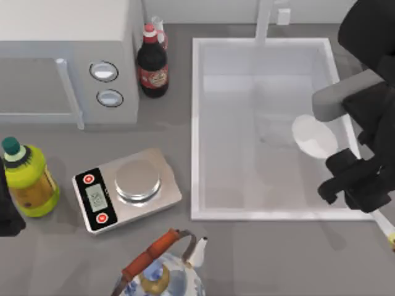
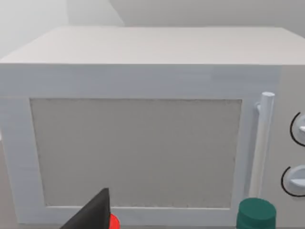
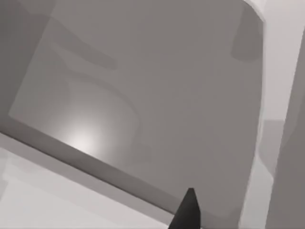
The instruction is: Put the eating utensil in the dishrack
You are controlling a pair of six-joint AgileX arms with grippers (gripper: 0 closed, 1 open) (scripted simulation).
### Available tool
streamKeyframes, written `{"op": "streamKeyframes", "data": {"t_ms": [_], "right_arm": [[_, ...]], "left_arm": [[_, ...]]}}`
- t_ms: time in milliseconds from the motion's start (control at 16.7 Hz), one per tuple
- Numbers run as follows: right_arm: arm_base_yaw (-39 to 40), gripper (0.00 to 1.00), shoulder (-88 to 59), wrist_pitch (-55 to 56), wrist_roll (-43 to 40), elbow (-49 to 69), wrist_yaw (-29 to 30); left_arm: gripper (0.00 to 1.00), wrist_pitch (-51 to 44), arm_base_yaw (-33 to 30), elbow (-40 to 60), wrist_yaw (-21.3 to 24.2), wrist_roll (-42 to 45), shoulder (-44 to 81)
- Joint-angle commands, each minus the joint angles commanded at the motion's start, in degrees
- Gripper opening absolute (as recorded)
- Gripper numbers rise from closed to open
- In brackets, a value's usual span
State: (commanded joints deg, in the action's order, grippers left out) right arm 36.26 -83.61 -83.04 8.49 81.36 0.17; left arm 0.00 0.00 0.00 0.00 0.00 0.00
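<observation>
The right claw (image 1: 353, 180) is at the 3 o'clock side of the top view, over the right rim of the sink (image 1: 196, 123), near its lower right corner. The spoon (image 1: 315, 137) is with this claw: its white oval bowl lies over the sink's right part, and a thin handle end shows beyond the claw toward 4 o'clock, at the right edge of the surface (image 1: 278, 259). The claw's dark body lies across the handle between those two ends; it appears closed on the handle, though the fingers themselves are hidden from above. In the right wrist view one dark fingertip (image 3: 188, 210) shows over the grey sink floor.

A faint pale patch of thin lines within the sink, just left of the spoon bowl, is only a reflection; the dishrack cannot be made out with certainty.

The left arm is parked at the 9 o'clock edge of the top view. Its claw (image 2: 93, 214) shows as a dark finger in the left wrist view, facing the microwave (image 2: 143, 133); whether it is open cannot be told.

Also on the surface: a dark cola bottle (image 1: 152, 61) at 12 o'clock, a yellow bottle (image 1: 28, 179) with a green cap at 9 o'clock, a kitchen scale (image 1: 126, 190) left of the sink, and a kettle (image 1: 162, 271) at 6 o'clock.
</observation>
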Motion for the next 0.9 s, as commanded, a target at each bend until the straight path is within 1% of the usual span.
{"op": "streamKeyframes", "data": {"t_ms": [180, 360, 900], "right_arm": [[-5.20, 0.00, 1.92, 5.04, -0.58, -0.38, -2.83], [-15.01, 0.00, 5.02, 14.86, -1.49, -1.87, -7.77], [-56.46, 0.00, 18.73, 58.02, -6.07, -11.38, -26.78]], "left_arm": [[1.00, 0.00, 0.00, 0.00, 0.00, 0.00, 0.00], [1.00, 0.00, 0.00, 0.00, 0.00, 0.00, 0.00], [1.00, 0.00, 0.00, 0.00, 0.00, 0.00, 0.00]]}}
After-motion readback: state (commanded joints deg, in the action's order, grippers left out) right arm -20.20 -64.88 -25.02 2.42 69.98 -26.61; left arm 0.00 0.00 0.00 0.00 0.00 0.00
